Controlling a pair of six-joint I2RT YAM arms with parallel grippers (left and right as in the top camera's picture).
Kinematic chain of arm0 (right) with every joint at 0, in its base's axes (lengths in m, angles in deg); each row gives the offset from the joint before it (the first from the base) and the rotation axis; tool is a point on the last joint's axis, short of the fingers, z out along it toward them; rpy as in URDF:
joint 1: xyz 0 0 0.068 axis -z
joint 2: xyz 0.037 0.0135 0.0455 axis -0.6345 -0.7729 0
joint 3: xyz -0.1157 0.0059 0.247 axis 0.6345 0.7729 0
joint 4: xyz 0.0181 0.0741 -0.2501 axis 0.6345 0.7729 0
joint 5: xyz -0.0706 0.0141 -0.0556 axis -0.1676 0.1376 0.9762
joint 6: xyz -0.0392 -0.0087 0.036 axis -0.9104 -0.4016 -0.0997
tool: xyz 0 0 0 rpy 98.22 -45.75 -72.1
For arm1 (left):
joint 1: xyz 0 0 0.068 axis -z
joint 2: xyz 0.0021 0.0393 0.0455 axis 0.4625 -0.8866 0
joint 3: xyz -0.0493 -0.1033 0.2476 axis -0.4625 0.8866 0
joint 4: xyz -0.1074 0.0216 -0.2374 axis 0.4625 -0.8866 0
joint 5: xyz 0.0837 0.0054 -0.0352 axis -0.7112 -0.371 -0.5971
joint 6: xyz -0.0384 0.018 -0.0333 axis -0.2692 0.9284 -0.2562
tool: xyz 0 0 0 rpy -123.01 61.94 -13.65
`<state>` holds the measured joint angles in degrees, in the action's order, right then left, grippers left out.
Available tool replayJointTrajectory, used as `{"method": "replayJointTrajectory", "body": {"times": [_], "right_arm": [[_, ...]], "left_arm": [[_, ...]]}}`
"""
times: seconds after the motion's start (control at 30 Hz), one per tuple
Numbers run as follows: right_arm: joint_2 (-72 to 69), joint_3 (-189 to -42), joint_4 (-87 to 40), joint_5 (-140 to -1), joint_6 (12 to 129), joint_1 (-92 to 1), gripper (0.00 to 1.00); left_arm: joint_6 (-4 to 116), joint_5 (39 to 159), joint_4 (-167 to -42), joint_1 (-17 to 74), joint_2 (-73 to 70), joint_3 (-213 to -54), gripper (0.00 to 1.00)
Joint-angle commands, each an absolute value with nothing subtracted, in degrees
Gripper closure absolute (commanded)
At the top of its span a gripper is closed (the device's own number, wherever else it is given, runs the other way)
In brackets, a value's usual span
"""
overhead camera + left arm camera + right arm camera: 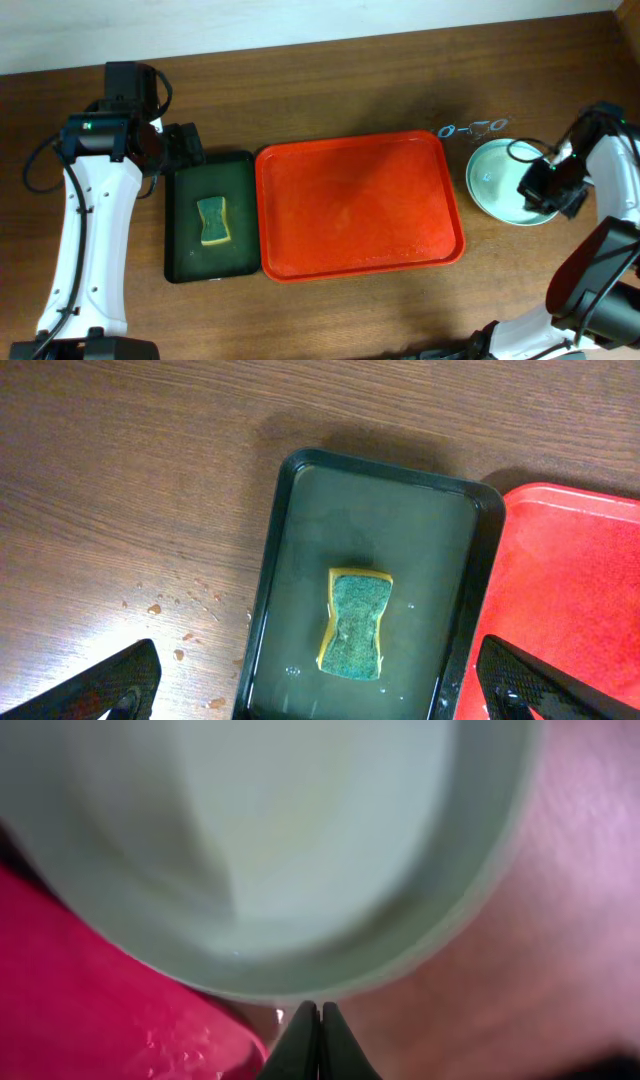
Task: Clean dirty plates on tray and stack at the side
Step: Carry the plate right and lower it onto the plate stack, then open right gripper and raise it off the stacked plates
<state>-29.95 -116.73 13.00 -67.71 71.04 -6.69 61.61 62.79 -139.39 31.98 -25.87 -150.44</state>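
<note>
A pale mint-blue round shallow plate [492,180] [300,840] sits on the brown wooden table [350,80], just right of the large red-orange rectangular plastic tray [360,200] [80,990], whose wet surface carries nothing. The right arm's jaws are pressed fully together over the plate's right rim, gripping nothing; whether they touch it I cannot tell. The left arm's jaws stand spread wide, empty, above the small dark green tray [290,560] holding a yellow-and-green sponge [355,622].
</note>
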Motion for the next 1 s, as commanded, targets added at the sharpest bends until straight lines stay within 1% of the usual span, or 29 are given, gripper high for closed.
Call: {"method": "replayJointTrajectory", "body": {"times": [0.0,0.07,0.17,0.23,0.33,0.47,0.5,0.53,0.63,0.67,0.77,0.8,0.9,0.97], "right_arm": [[-28.85,-117.12,17.37,-66.4,81.25,-1.78,0.96],[-28.85,-117.1,19.47,-66.37,82.23,1.26,0.96],[-28.85,-115.51,18.68,-66.22,82.91,3.43,0.96],[-28.85,-111.55,14.51,-64.28,85.92,3.78,0.96],[-28.85,-106.96,5.87,-66.4,86.08,3.75,0.96],[-28.85,-106.87,0.65,-72.84,86.05,3.75,0.96],[-28.85,-106.87,-0.6,-74.98,86.05,3.75,0.95],[-28.85,-106.87,-1.71,-76.82,86.03,3.75,0.92],[-28.83,-107.0,-3.13,-77.76,82.38,3.75,0.91],[-28.83,-107.0,-3.39,-79.01,81.44,3.75,0.88],[-28.83,-107.33,-2.82,-90.04,73.79,3.73,0.69],[-28.83,-107.33,-2.19,-93.28,71.43,3.64,0.66],[-28.83,-107.29,-1.95,-93.34,64.07,1.11,0.65],[-28.83,-107.24,-1.75,-91.25,60.0,-3.13,0.63]], "left_arm": [[61.87,62.53,-139.28,31.78,-25.98,-150.48,0.01],[61.87,62.55,-139.28,31.78,-25.98,-150.48,0.01],[61.87,62.53,-139.28,31.78,-25.98,-150.48,0.01],[61.87,62.53,-139.28,31.78,-25.98,-150.48,0.01],[61.87,62.53,-139.28,31.78,-25.98,-150.48,0.01],[61.87,62.55,-139.28,31.78,-25.98,-150.48,0.01],[61.87,62.55,-139.28,31.78,-25.98,-150.48,0.01],[61.87,62.55,-139.28,31.78,-25.98,-150.48,0.01],[61.87,62.55,-139.28,31.78,-25.98,-150.48,0.01],[61.87,62.55,-139.28,31.78,-25.98,-150.48,0.01],[61.87,62.55,-139.28,31.78,-25.98,-150.48,0.01],[61.87,62.55,-139.28,31.78,-25.98,-150.48,0.01],[61.87,62.53,-139.28,31.78,-25.98,-150.48,0.01],[61.87,62.55,-139.28,31.78,-25.98,-150.48,0.01]]}}
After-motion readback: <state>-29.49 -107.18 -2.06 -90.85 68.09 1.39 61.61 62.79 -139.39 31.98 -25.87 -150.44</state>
